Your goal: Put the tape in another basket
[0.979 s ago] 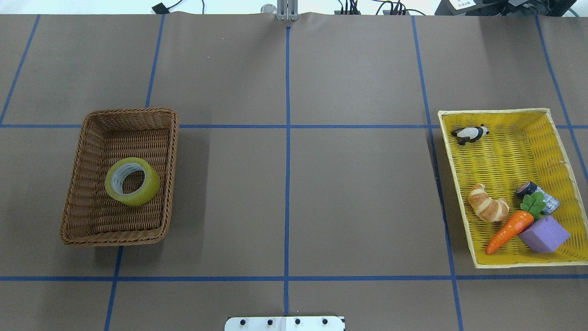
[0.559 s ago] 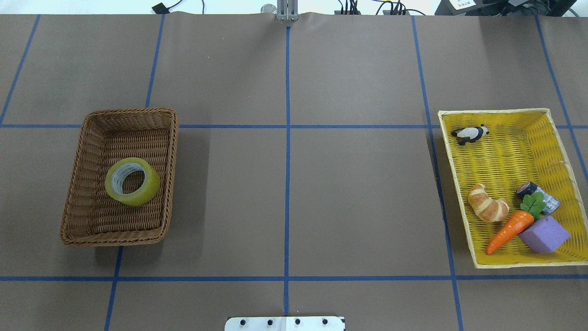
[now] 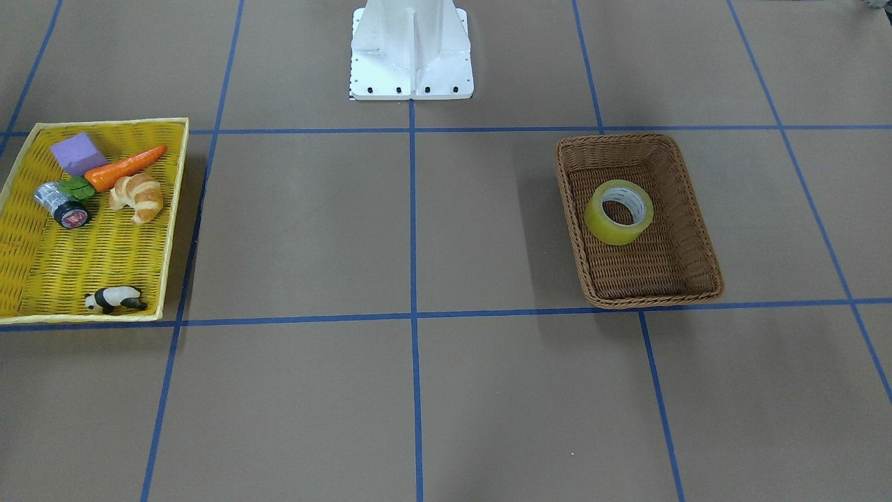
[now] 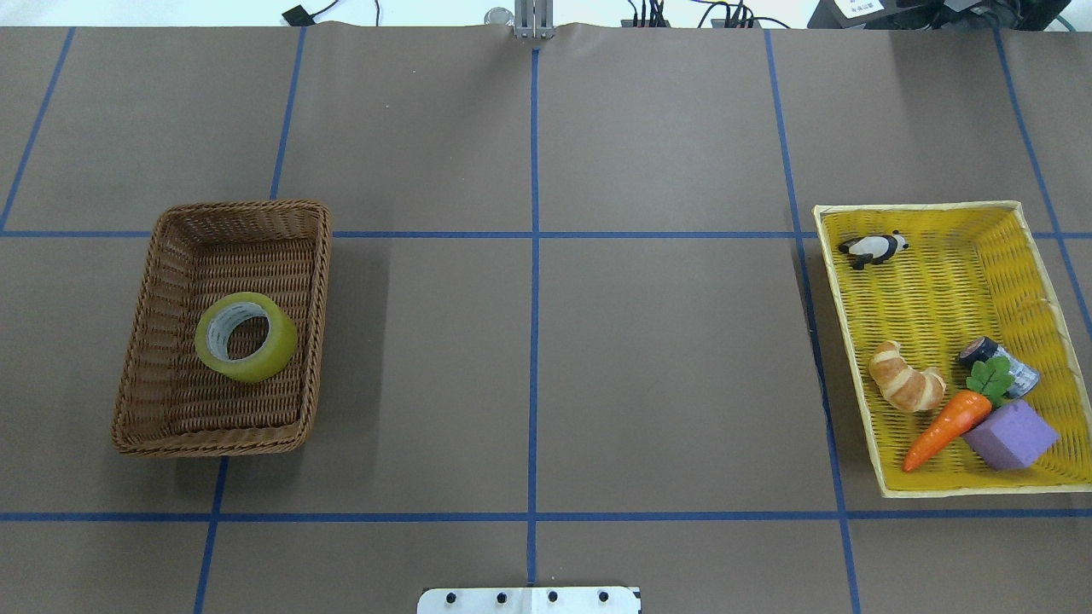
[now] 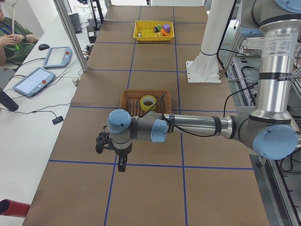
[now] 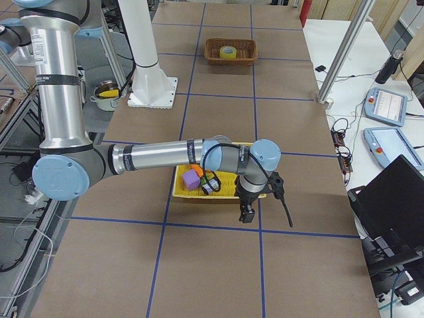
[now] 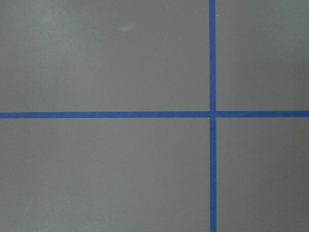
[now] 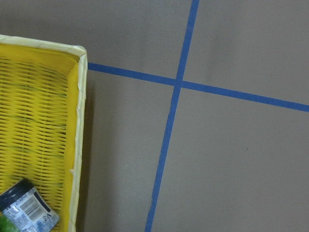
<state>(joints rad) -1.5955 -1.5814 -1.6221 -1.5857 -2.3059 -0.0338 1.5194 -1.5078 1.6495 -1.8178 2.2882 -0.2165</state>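
Left fingers (image 5: 122, 165) and right fingers (image 6: 246, 213): cannot tell spread; tape (image 4: 275, 350) in basket (image 4: 243, 206), tray (image 4: 917, 207) apart.

Bright, even light from above; soft shadow beside the basket (image 4: 321, 281); all views sharp.

Silver tubular arm segments (image 5: 193, 125), light-blue rounded joint caps (image 5: 119, 122), thin black cables (image 6: 286, 212), a black two-finger left gripper (image 5: 122, 167) and a white flared pedestal base (image 3: 411, 49) with black screws (image 3: 398, 90) are seen.
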